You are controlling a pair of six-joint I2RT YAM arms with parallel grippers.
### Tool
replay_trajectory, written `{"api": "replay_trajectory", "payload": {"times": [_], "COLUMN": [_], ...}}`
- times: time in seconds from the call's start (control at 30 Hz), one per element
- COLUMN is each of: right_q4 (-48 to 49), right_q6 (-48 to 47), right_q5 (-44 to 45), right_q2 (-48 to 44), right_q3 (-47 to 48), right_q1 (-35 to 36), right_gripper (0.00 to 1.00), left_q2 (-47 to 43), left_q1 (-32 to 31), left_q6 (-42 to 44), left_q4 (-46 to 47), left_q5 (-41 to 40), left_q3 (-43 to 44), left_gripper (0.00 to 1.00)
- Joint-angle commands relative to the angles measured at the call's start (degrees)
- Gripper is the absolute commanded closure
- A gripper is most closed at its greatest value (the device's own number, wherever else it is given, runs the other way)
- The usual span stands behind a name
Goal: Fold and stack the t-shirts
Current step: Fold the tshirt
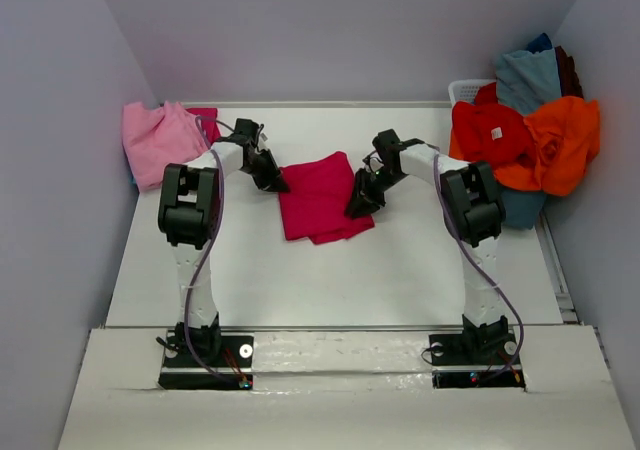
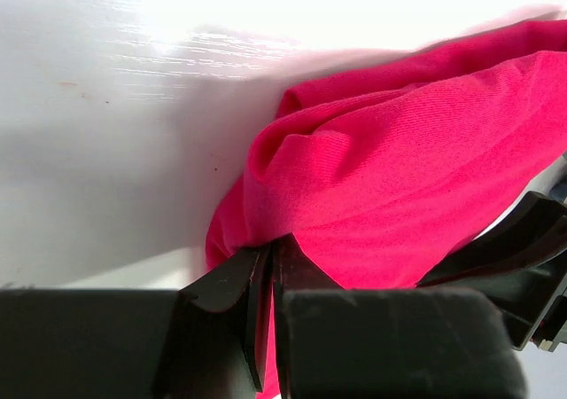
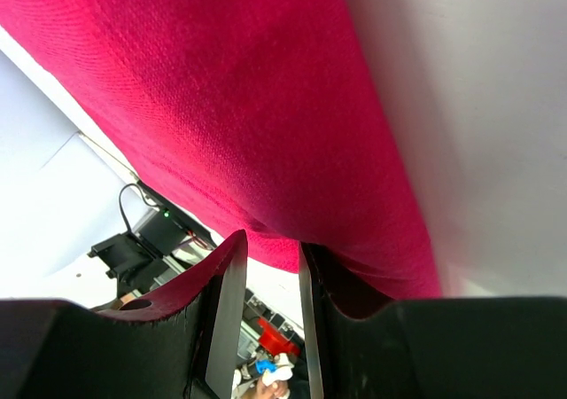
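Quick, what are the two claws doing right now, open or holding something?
Left gripper: closed, pinching the crimson t-shirt at its edge.
Right gripper: jaws slightly apart at the same shirt's edge; a grip cannot be told.

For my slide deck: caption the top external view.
Left fingers pinch one side of the crimson t-shirt; right fingers are slightly apart at the opposite side.

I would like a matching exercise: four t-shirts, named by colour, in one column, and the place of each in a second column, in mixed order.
1. crimson t-shirt
2. light pink t-shirt
3. orange t-shirt
4. grey-blue t-shirt

A. far right, highest, behind the red t-shirt
B. far left of the table
C. centre of the table
D. far right, right of the red t-shirt

Pairs: 1-C, 2-B, 3-D, 4-A
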Motion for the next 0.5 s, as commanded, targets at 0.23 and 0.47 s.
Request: {"api": "replay_trajectory", "payload": {"times": [0.23,0.47], "right_q4": [-0.4,-0.8], "right_q6": [-2.1,-2.4], "right_q5": [2.0,2.0], "right_q2": [1.2,0.9], "right_q3": [1.9,2.3], "right_q1": [-0.2,-0.2], "right_gripper": [0.64,0.64], "left_q2": [-5.5,-10.7], "left_q1": [0.6,3.4], "left_q6": [3.0,2.8], "left_q4": [-1.3,0.2], "left_q5": [-5.0,-5.0], "left_q3": [0.1,-4.2], "left_gripper": [0.79,0.63]}}
